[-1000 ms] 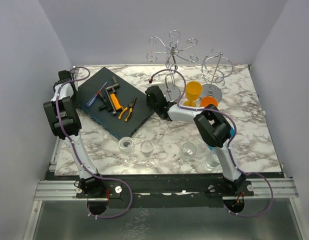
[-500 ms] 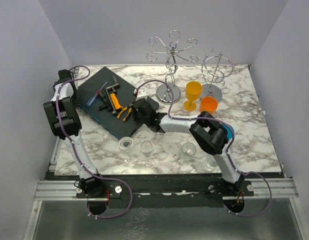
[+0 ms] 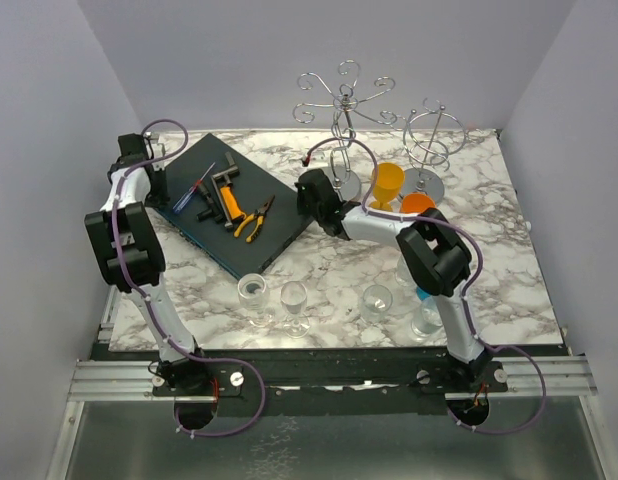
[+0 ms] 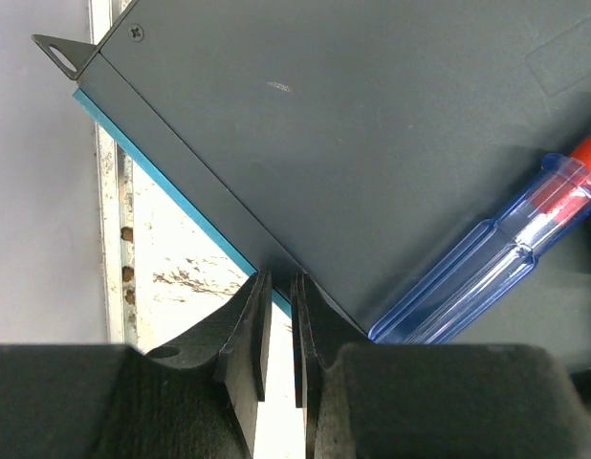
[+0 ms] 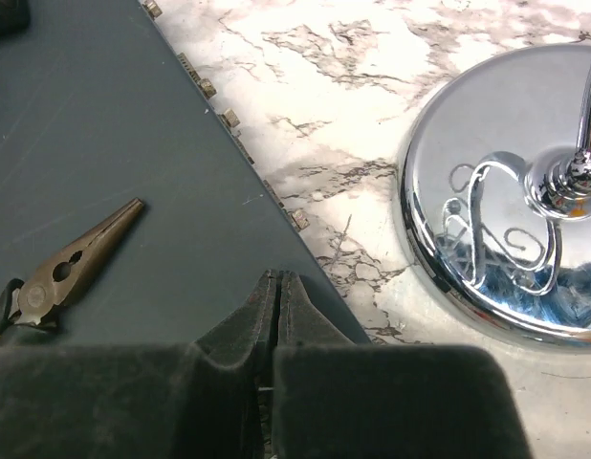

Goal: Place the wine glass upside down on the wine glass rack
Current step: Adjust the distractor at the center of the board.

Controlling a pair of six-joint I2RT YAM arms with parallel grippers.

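The right gripper (image 5: 277,277) has its jaws pressed fully together, with nothing between them. It hangs over the right edge of the dark case (image 3: 234,250), just beside the round chrome base (image 5: 496,191) of the wine glass rack (image 3: 341,100). The pliers (image 5: 66,263) lie on the case, to the left of this gripper in its wrist view.

The left gripper (image 4: 279,287) is at the far left corner of the same case. Its jaws stand slightly apart with only a narrow gap, and they hold nothing. A screwdriver (image 4: 487,253) with a clear blue handle lies on the case near it.

The clear wine glasses (image 3: 293,303) stand upright in a row on the marble table (image 3: 329,265), near the front edge and well apart from both grippers; the one most to the right is partly hidden behind the right arm. No glass hangs on the rack. A yellow goblet (image 3: 387,185) and an orange glass (image 3: 419,207) stand between the rack and a second rack (image 3: 434,140) at the back right
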